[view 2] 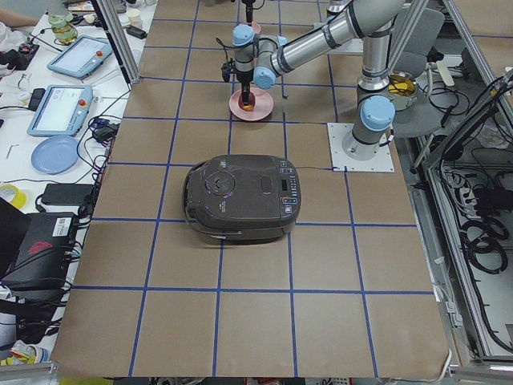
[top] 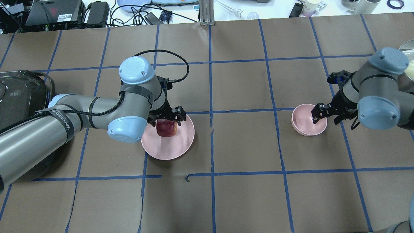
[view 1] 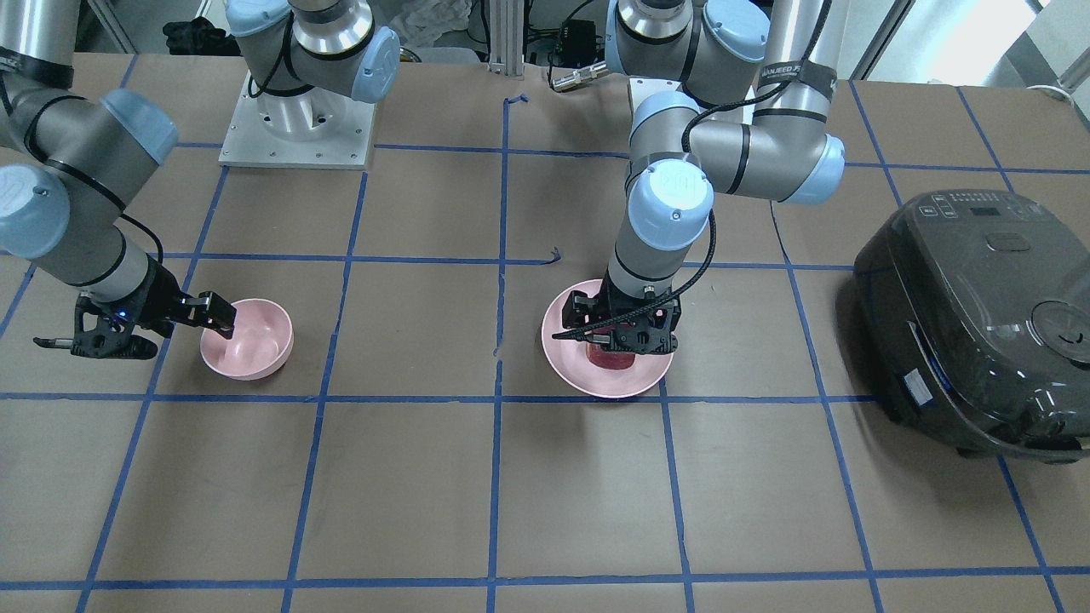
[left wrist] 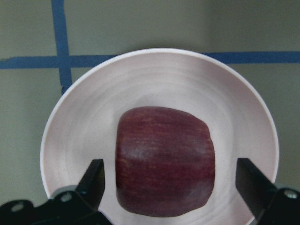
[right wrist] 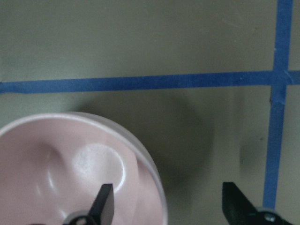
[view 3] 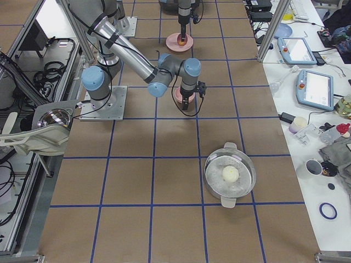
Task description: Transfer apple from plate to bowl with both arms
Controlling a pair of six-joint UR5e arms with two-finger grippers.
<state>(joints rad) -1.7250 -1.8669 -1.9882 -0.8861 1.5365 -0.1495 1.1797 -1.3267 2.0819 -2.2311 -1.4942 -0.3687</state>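
Observation:
The dark red apple (left wrist: 164, 161) lies in the middle of the wide pink plate (left wrist: 154, 79); both also show in the overhead view, the apple (top: 166, 128) on the plate (top: 181, 142). My left gripper (top: 165, 121) is open and low over the plate, one finger on each side of the apple with a gap at both sides. The small deep pink bowl (top: 304, 119) stands empty to the right. My right gripper (top: 325, 118) is open and straddles the bowl's rim (right wrist: 157, 187), one finger inside and one outside.
A black rice cooker (view 1: 979, 323) stands on the table beyond the plate on my left side. A steel pot with a glass lid (view 3: 230, 174) stands on my right end of the table. Blue tape lines grid the brown tabletop (top: 245, 145).

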